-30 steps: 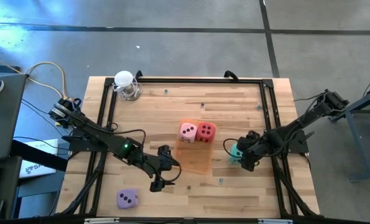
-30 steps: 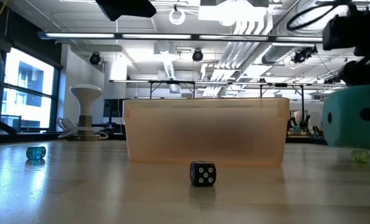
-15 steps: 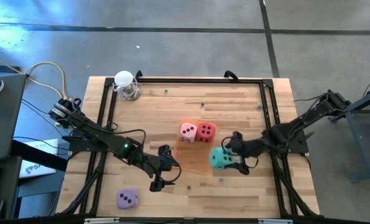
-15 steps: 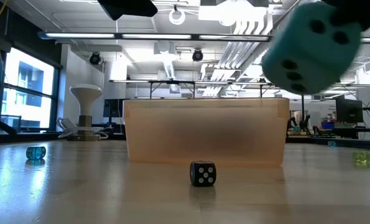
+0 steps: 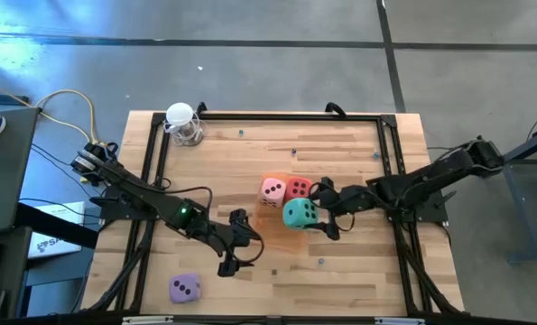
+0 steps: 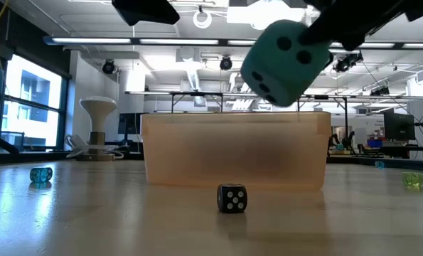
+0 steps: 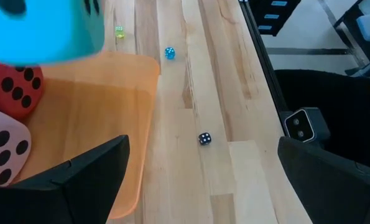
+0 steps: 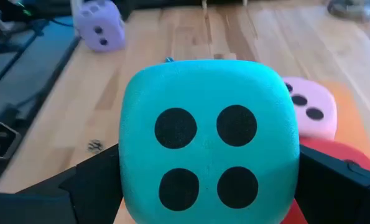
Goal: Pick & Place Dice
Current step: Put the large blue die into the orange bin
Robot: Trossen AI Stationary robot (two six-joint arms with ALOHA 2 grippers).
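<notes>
The table (image 5: 340,144) is pale planked wood with a smooth, faintly shiny finish. The teal die (image 8: 208,140) looks soft, matt and foam-like, while the orange tray (image 6: 232,149) is frosted translucent plastic.

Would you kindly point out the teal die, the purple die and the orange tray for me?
teal die (image 5: 298,214), high view, on its top face.
purple die (image 5: 185,289), high view, on its top face.
orange tray (image 6: 197,153), low view, on its near side wall.
</notes>
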